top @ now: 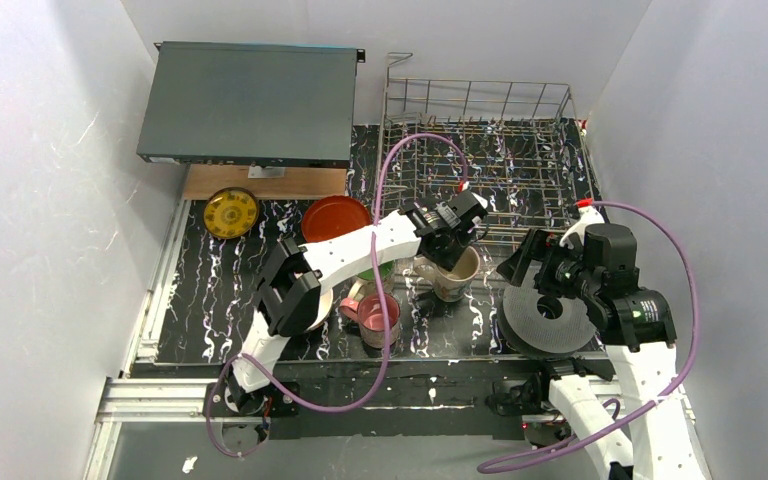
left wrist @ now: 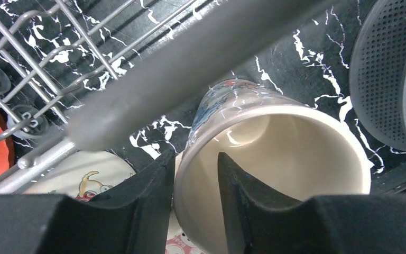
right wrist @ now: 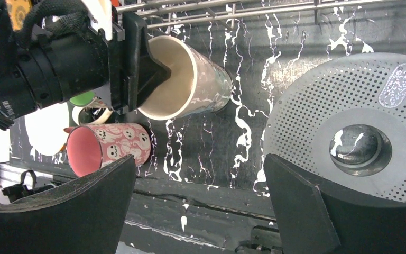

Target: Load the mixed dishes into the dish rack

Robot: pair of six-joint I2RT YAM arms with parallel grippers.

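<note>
My left gripper [top: 455,238] is shut on the rim of the floral cream mug [top: 452,272], one finger inside and one outside [left wrist: 195,164]. The mug [right wrist: 190,79] is tilted, just in front of the silver wire dish rack [top: 490,150]. The pink mug [top: 375,318] stands upright near the front. The white mug with green inside [right wrist: 87,108] and the cream bowl [left wrist: 79,177] sit beside it, partly under the left arm. The red-orange plate [top: 335,218] and small yellow dish [top: 231,213] lie at the left. My right gripper [right wrist: 201,180] is open and empty.
A dark grey perforated disc with a centre hole [top: 550,320] lies under my right gripper. A flat dark grey box [top: 250,100] sits at the back left on a wooden board [top: 260,182]. White walls close in both sides.
</note>
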